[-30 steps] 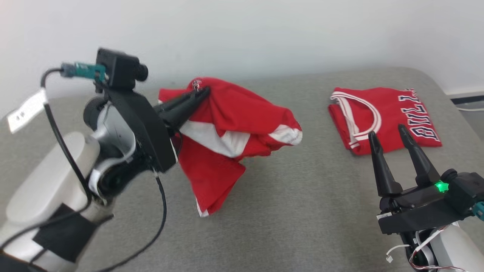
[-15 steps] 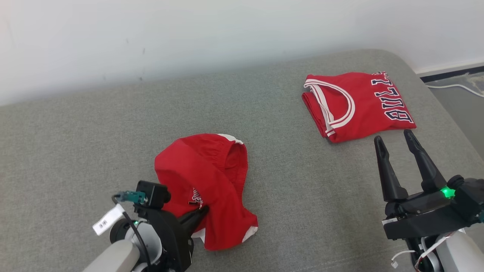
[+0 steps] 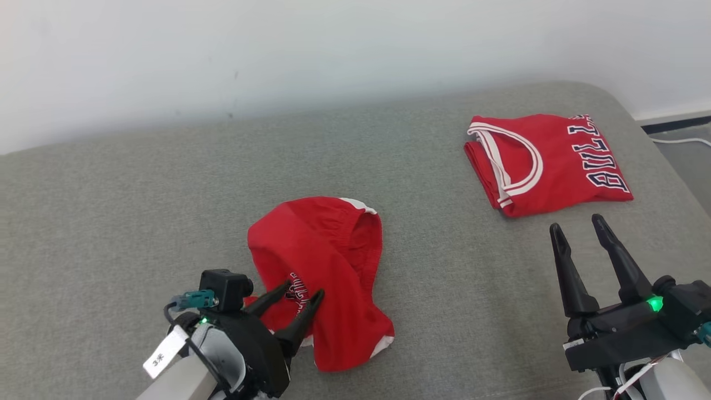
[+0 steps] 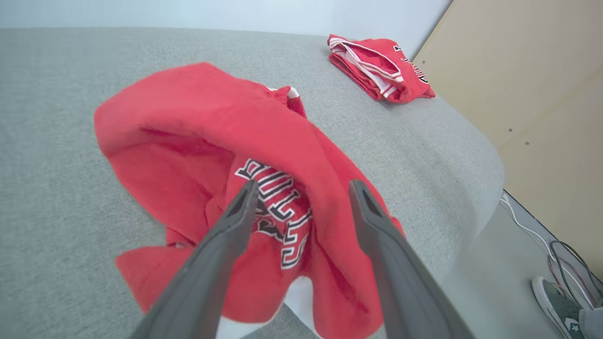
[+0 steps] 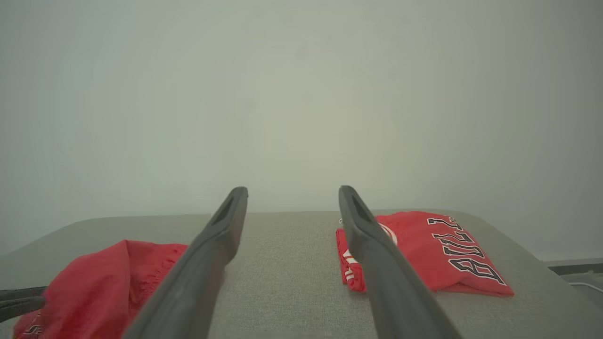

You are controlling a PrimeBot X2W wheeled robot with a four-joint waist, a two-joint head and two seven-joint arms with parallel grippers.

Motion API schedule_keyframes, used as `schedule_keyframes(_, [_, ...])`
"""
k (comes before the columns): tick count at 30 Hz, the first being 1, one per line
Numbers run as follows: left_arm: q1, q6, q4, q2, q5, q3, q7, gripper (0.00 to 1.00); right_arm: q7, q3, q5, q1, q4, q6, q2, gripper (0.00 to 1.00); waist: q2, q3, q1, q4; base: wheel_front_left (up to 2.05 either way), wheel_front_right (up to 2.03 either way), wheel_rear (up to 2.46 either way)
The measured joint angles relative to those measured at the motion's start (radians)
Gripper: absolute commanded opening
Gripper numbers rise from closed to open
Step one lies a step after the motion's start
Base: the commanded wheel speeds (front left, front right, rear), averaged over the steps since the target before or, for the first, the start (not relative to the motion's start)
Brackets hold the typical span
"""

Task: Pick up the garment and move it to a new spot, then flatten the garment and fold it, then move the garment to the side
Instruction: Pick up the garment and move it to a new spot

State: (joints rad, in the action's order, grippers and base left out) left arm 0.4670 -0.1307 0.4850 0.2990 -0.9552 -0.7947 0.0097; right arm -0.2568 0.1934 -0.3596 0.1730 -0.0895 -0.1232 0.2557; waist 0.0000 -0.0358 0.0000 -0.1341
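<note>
Both pairs of jaws stand apart, holding nothing. I judge the relocation step done and flattening next. The garment point(image 3: 319, 278) lies in a crumpled heap on the grey cushion point(image 3: 139, 211), towards its front edge and well apart from the folded jersey point(image 3: 547, 161). My left gripper point(image 3: 304, 288) sits low at the heap's near side, straddling the lettered patch; whether its tips touch cloth I cannot tell. My right gripper point(image 3: 575, 223) hovers clear, near the jersey. The next move calls for gripping opposite edges and spreading the cloth.

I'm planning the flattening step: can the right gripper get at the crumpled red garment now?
Probably yes: the right gripper is open and empty, with bare grey surface between it and the crumpled garment.
</note>
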Motion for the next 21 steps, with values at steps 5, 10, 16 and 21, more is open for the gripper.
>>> schedule_keyframes(5, [-0.014,0.018,-0.032,0.025,0.03,0.026,-0.085,1.0,0.0,0.012,-0.011,-0.014,-0.011,0.0,-0.002,1.0,0.0,0.012,0.0,0.031,0.0,0.0,0.0])
schedule_keyframes(10, [-0.072,0.061,-0.059,0.04,0.043,0.05,-0.162,1.0,0.0,0.043,-0.022,-0.048,-0.031,0.0,-0.008,1.0,0.0,0.017,0.0,0.065,0.0,0.0,0.0])
schedule_keyframes(16, [-0.138,0.105,-0.086,0.043,0.053,0.067,-0.225,1.0,0.0,0.116,-0.053,-0.048,-0.079,0.0,-0.017,1.0,0.0,0.011,0.0,0.099,0.0,0.0,0.0])
schedule_keyframes(21, [-0.148,0.119,-0.118,0.019,0.08,0.067,-0.237,1.0,0.033,0.194,-0.099,-0.045,-0.148,0.0,-0.01,1.0,0.0,0.002,0.0,0.124,0.0,0.0,0.0])
